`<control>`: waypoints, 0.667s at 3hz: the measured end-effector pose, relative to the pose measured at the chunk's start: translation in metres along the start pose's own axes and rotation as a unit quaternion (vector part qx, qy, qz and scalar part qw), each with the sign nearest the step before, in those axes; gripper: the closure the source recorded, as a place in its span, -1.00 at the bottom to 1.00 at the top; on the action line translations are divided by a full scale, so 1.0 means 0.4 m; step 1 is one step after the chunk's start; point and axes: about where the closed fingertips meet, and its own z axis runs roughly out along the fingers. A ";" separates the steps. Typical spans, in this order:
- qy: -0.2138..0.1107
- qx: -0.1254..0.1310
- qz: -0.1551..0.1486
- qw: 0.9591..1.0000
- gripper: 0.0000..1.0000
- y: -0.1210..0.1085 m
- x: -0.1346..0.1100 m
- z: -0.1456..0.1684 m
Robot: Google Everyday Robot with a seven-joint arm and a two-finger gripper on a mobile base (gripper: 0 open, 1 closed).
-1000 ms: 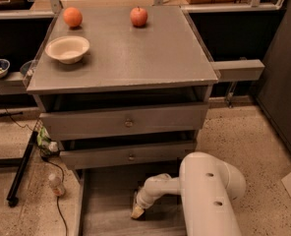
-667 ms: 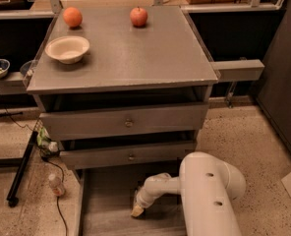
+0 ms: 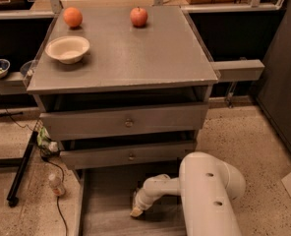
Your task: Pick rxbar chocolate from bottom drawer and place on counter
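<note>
Only the gripper has closed since a second ago: arm and gripper sit at the same spot. Speckled floor (image 3: 253, 141) surrounds the cabinet. Counter (image 3: 135, 58): flat matte grey, carrying a bowl (image 3: 68, 48) front-left and an orange (image 3: 72, 17) and apple (image 3: 139, 16) at the rear. Bottom drawer (image 3: 106, 215) is pulled out, pale liner showing. White arm (image 3: 204, 191) reaches down into it. Gripper (image 3: 135, 211) is low over the liner, pointing down-left; it is closed; whether it is holding anything cannot be told. Rxbar chocolate is not distinguishable, so position, heading and long axis cannot be told.
</note>
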 end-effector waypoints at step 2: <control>0.000 0.000 0.000 1.000 1.00 0.003 -0.010 -0.024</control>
